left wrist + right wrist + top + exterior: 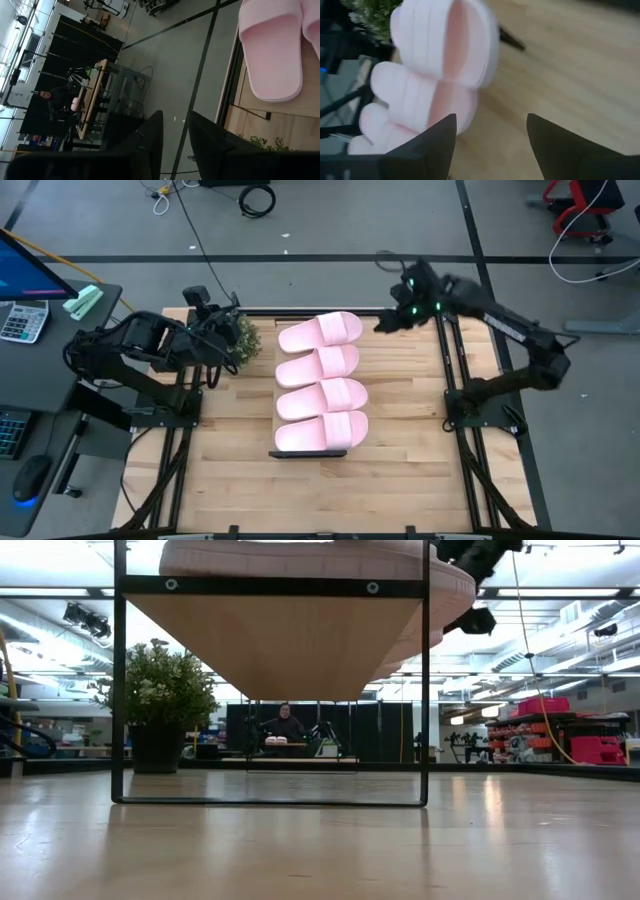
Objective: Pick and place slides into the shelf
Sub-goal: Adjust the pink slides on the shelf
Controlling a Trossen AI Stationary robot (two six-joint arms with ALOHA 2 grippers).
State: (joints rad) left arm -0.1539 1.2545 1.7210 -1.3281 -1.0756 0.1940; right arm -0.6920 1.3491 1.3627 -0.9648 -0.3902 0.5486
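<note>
Several light pink slides lie side by side on the shelf at the table's middle: the farthest [320, 330], then [318, 363], [322, 395] and the nearest [322, 430]. They rest sole-down on the plank, and only the shelf's black frame [310, 452] shows below them. The low view shows the plank's underside [270, 640] and a slide's edge [300, 555]. My right gripper [385, 320] hovers open and empty just right of the farthest slide [445, 50]. My left gripper [215, 345] waits by the plant, its fingers [150, 145] a narrow gap apart, empty.
A small potted plant [240, 338] stands at the table's far left, next to my left gripper and left of the shelf. A desk with a calculator [22, 320] lies off the table's left. Bare wood table [400, 480] spreads near and right of the shelf.
</note>
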